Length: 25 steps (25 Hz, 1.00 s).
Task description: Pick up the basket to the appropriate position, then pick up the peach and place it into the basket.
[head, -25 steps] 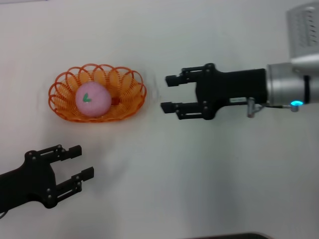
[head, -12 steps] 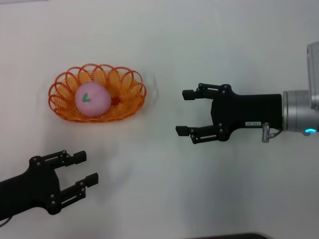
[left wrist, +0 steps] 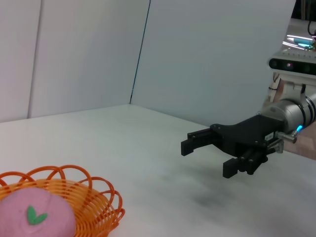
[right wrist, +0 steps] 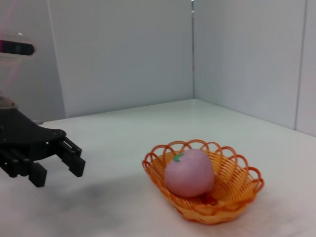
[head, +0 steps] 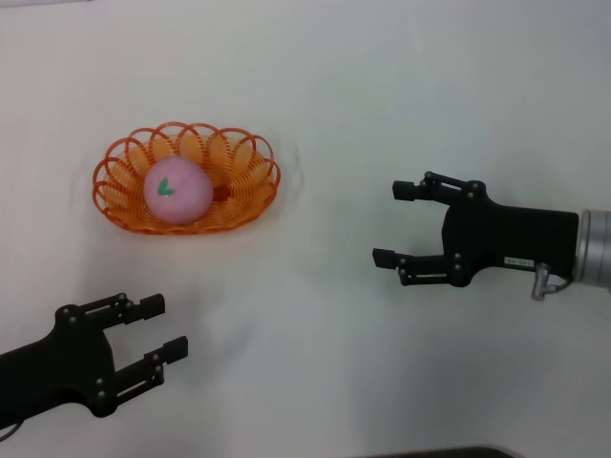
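The orange wire basket (head: 115,205) rests on the white table at upper left of the head view, and the pink peach (head: 178,190) lies inside it, green leaf mark up. Both also show in the right wrist view, basket (right wrist: 237,197) and peach (right wrist: 189,173), and partly in the left wrist view, basket (left wrist: 101,202) and peach (left wrist: 34,218). My right gripper (head: 398,223) hovers open and empty at the right, well away from the basket. My left gripper (head: 163,328) stands open and empty near the lower left corner.
The table top (head: 315,86) is plain white. Grey wall panels (right wrist: 123,54) stand behind it in the wrist views. A dark edge (head: 430,452) runs along the table's near side.
My right gripper has drawn back to the right and toward the near side, away from the basket, staying open. The left gripper shifted slightly, keeping its height. Basket and peach did not move.
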{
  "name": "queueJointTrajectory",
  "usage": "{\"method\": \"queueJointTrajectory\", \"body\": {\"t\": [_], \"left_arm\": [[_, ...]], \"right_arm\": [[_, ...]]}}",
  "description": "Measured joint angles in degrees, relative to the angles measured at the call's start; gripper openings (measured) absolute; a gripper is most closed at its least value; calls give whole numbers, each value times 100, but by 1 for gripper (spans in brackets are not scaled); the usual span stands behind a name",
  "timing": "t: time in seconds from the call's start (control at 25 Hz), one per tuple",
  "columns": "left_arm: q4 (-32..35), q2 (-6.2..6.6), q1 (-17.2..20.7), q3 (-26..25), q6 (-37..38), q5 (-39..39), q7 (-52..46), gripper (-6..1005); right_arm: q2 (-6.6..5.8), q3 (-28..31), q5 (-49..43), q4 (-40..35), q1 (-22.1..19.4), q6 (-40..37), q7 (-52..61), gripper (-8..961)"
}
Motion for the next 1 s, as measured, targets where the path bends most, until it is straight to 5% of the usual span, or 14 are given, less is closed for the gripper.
{"method": "queueJointTrajectory", "body": {"t": [0.48, 1.0], "left_arm": [[0, -1, 28, -6, -28, -1, 73, 550], [-69, -1, 26, 3, -66, 6, 86, 551]], "right_arm": [[0, 428, -1, 162, -415, -322, -448, 933], [-8, 637, -158, 255, -369, -362, -588, 931]]}}
